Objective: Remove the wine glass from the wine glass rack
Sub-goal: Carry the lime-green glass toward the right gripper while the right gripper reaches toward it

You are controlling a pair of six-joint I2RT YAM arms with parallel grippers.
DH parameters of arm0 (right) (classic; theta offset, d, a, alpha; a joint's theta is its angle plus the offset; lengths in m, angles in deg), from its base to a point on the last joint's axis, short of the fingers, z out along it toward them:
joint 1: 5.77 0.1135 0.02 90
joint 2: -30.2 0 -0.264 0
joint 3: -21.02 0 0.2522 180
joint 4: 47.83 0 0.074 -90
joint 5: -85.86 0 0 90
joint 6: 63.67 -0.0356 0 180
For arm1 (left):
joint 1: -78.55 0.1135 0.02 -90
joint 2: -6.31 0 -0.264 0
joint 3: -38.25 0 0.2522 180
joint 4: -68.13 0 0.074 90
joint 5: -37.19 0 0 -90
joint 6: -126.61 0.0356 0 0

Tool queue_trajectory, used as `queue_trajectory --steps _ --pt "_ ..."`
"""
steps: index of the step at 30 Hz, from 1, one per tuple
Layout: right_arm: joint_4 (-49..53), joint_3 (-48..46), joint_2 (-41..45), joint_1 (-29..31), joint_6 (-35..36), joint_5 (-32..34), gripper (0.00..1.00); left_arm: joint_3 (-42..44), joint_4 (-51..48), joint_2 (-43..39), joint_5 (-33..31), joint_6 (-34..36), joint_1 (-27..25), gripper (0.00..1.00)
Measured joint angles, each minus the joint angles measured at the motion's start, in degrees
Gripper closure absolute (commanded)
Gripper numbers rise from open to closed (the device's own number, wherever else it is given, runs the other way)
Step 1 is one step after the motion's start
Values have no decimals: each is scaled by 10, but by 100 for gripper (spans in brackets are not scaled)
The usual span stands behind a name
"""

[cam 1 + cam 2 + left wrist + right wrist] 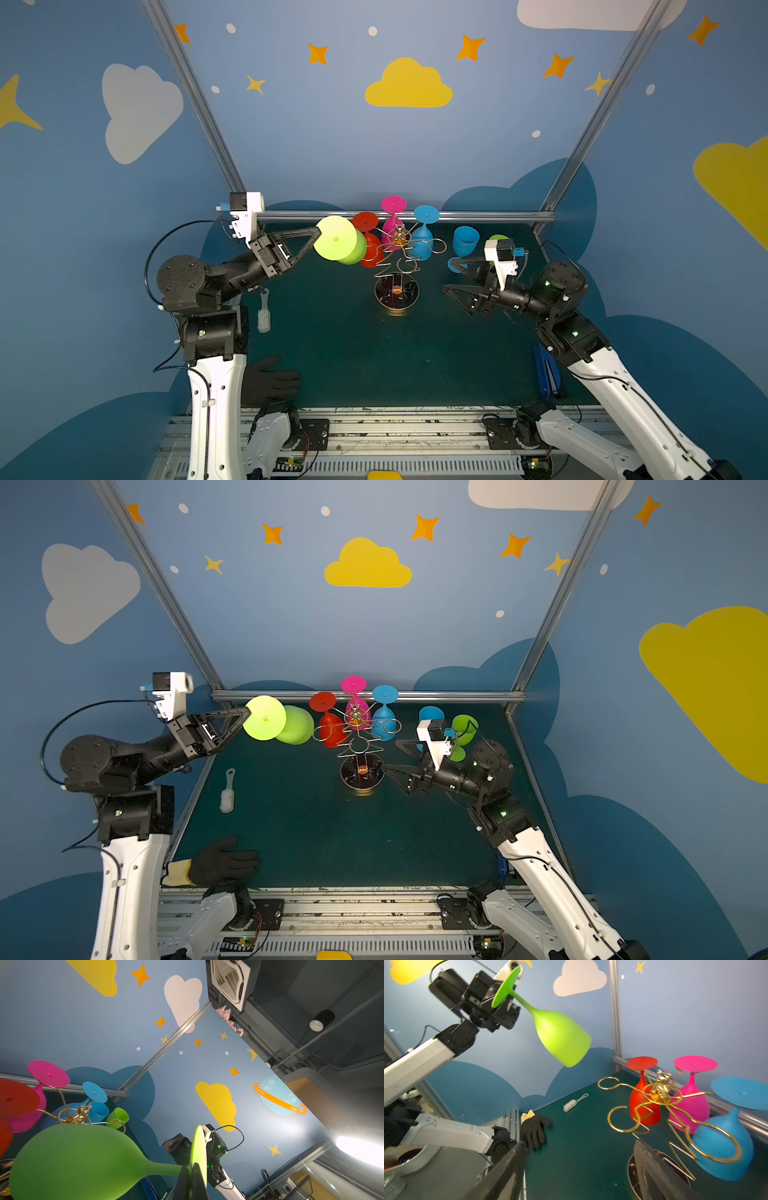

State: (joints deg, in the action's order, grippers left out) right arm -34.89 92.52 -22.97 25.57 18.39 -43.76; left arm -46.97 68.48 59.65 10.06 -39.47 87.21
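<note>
Left gripper (pixel 318 237) pinches the stem of the green glass (pixel 338 246) by its foot, just left of the rack (pixel 395 296) and clear of its arms (a red glass (pixel 365 221), a pink glass (pixel 393 204) and a blue glass (pixel 426 213) hang there); right gripper (pixel 446 274) gapes wide, empty, right of the rack's base

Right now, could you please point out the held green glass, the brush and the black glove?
held green glass (pixel 560 1032): right wrist view, on its bowl.
brush (pixel 263 320): in a top view, on its bristles.
black glove (pixel 224 862): in a top view, on its middle.
</note>
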Motion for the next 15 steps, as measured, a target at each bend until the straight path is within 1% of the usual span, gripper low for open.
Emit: queue_trajectory --steps 5,9,15 --pt "-4 52 -61 61 44 23 19 0 4 17 4 -7 -40 97" --pt "-7 82 -102 97 77 39 19 2 11 18 3 -9 -73 97" --pt "-21 96 -140 119 115 53 18 10 26 30 3 -13 -122 97"
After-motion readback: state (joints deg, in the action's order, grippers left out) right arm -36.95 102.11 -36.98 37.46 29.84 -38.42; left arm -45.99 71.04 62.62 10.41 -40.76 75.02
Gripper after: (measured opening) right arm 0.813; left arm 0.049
